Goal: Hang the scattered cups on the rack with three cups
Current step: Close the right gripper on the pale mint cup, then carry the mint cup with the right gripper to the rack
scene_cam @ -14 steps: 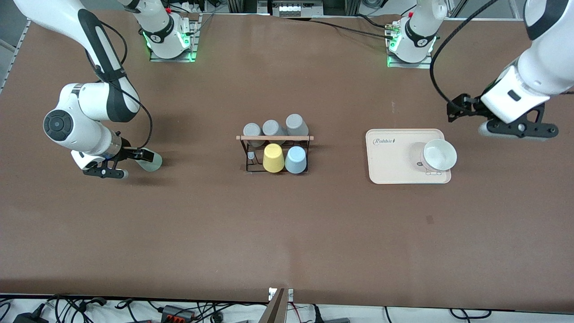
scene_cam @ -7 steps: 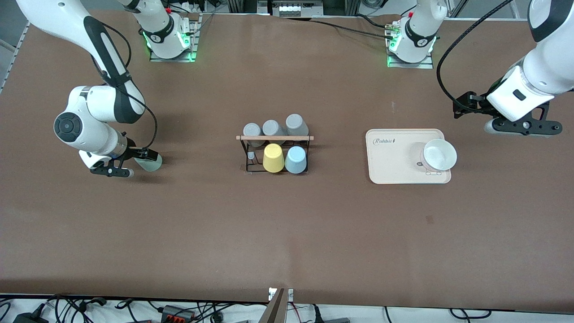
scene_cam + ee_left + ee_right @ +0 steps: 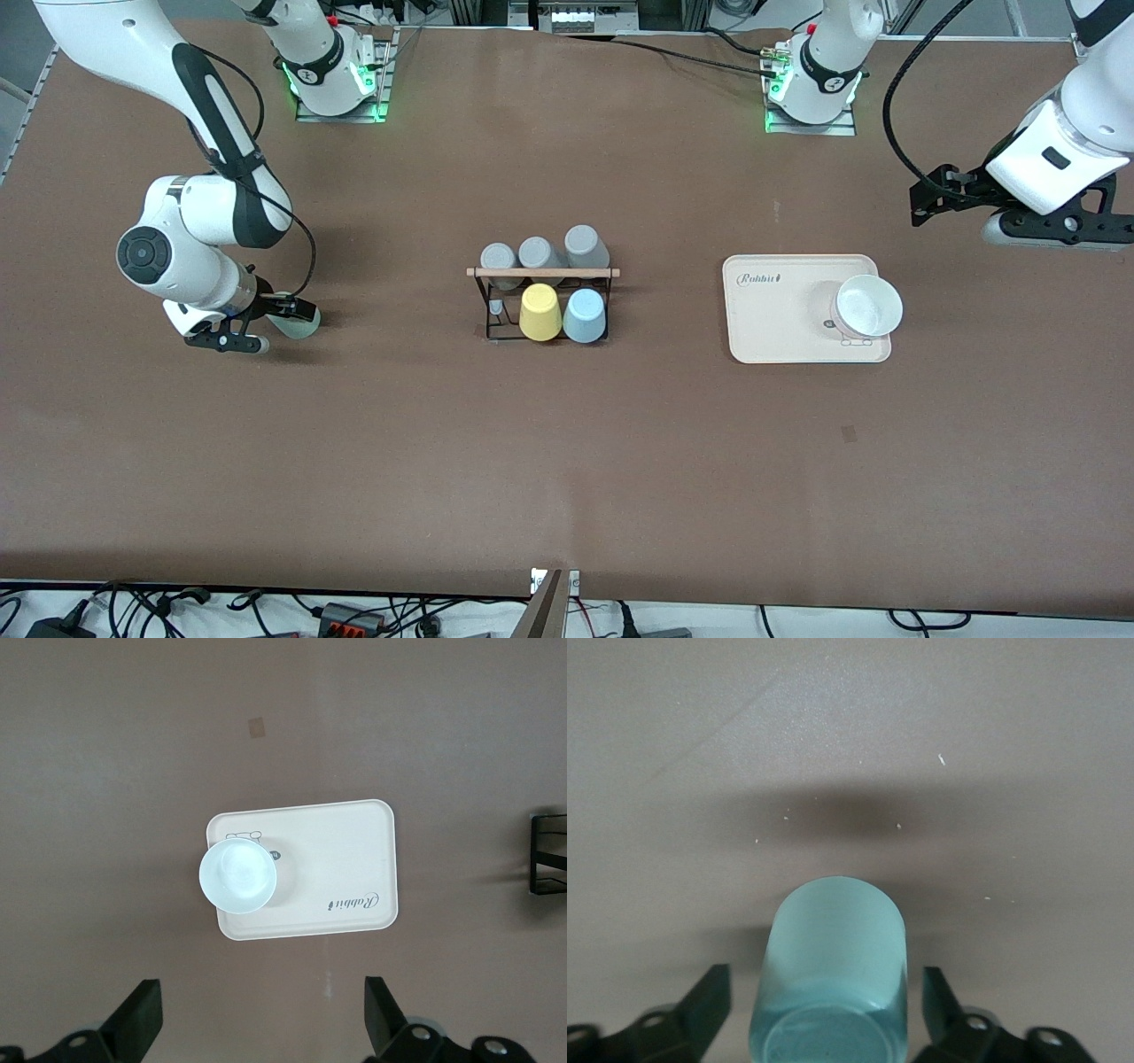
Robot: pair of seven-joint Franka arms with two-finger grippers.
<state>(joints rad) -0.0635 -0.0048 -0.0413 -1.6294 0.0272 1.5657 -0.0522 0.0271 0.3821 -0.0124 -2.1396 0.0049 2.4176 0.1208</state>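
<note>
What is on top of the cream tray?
One white cup stands upright on the cream tray, near the edge toward the left arm's end. It looks empty inside. The printing under the cup is partly covered.

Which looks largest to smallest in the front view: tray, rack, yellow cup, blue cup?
1. Tray
2. Rack
3. Yellow cup and blue cup: they look about alike, so no ranking between them.

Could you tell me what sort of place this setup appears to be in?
Most likely a robotics lab bench, not a kitchen: two arm bases bolted to a brown-covered table, loose cables along its edge, and a staged cup rack beside a cream tray.
</note>
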